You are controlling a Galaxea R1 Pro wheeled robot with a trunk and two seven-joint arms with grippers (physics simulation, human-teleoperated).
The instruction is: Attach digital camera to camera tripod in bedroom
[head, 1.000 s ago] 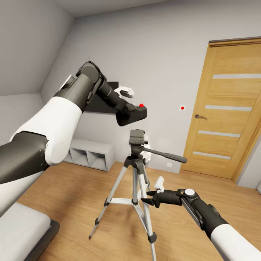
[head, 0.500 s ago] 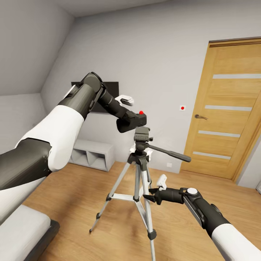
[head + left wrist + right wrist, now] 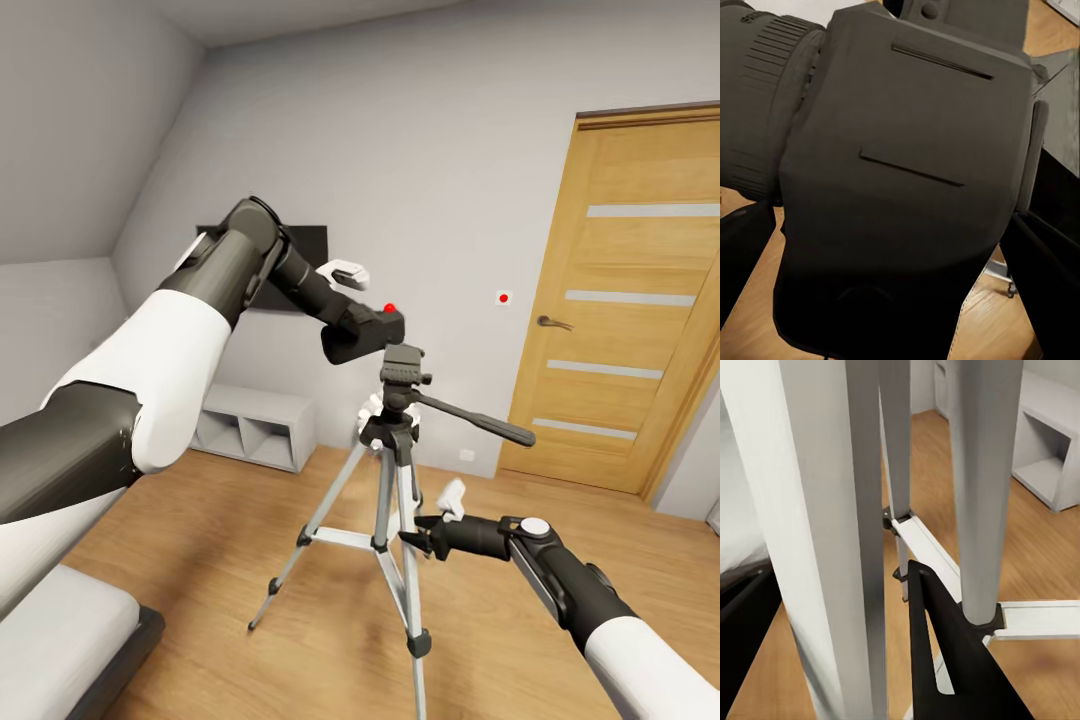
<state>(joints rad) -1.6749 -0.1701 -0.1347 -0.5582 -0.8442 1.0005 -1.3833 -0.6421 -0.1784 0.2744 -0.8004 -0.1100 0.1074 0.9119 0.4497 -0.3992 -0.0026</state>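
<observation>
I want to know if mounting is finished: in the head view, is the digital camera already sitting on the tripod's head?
No, the digital camera is held in the left tool, up beside the camera tripod head.

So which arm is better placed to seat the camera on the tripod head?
Left: its gripper holds the digital camera just beside the camera tripod head. The right gripper sits low at a leg.

floor: light wood | on it: camera tripod, shelf unit
</observation>
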